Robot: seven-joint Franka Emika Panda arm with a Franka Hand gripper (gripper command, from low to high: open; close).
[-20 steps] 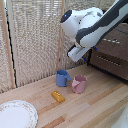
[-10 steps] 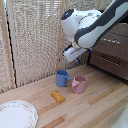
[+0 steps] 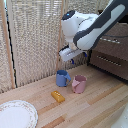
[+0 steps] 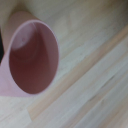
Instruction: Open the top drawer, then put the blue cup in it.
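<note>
Exterior view: you see the arm reaching in from the upper part of the exterior view's right, its white wrist housing (image 3: 75, 22) hanging above the two mugs. The pincer (image 3: 71, 61) shows below the wrist; its fingers stand wide apart, and it touches nothing visible.

The blue cup (image 3: 62, 78) stands upright on the wooden counter (image 3: 95, 107), below the pincer and apart from it. Take this cup as your landmark. The pink mug (image 3: 79, 84) stands just beside it, toward the exterior view's right and slightly nearer the camera. A small orange-yellow block (image 3: 58, 96) lies on the counter in front of the cup. A white plate (image 3: 15, 114) with a patterned rim rests well apart from the cup, toward the exterior view's left and near the front edge.

The top drawer (image 3: 116, 45) of the dark brown dresser sits behind and to the exterior view's right of the cup; it appears partly open, jutting out past the drawer beneath.

Wrist view: the pink mug's open mouth (image 4: 32, 57) fills much of the frame against pale counter boards. No finger of the pincer appears here.
</note>
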